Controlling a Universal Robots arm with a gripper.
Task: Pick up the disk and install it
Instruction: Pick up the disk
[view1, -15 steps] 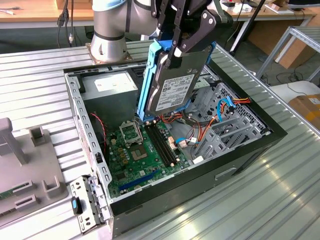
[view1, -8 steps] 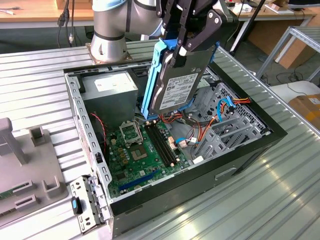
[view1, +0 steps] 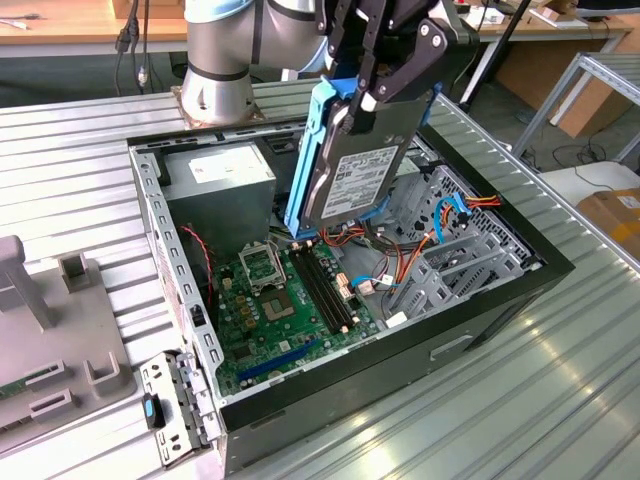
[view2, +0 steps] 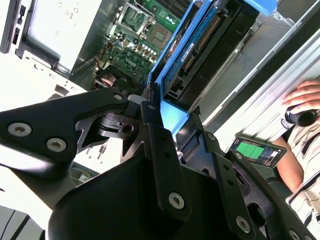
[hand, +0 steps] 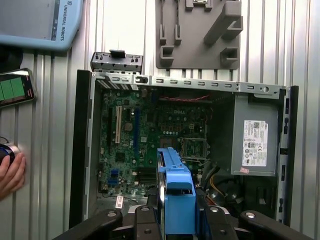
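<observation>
The disk, a grey metal drive with a white label in a bright blue carrier frame, hangs tilted and nearly on edge above the open computer case. My gripper is shut on the disk's upper end, its black fingers pressing the blue frame from both sides. In the second wrist view the disk reaches down toward the case's inside. In the first wrist view the blue carrier sits between the fingers, above the green motherboard.
In the case are a grey power-supply box, a metal drive cage and orange and blue cables. A loose metal bracket and a grey fixture lie on the ribbed table. A person's hand rests beside the case.
</observation>
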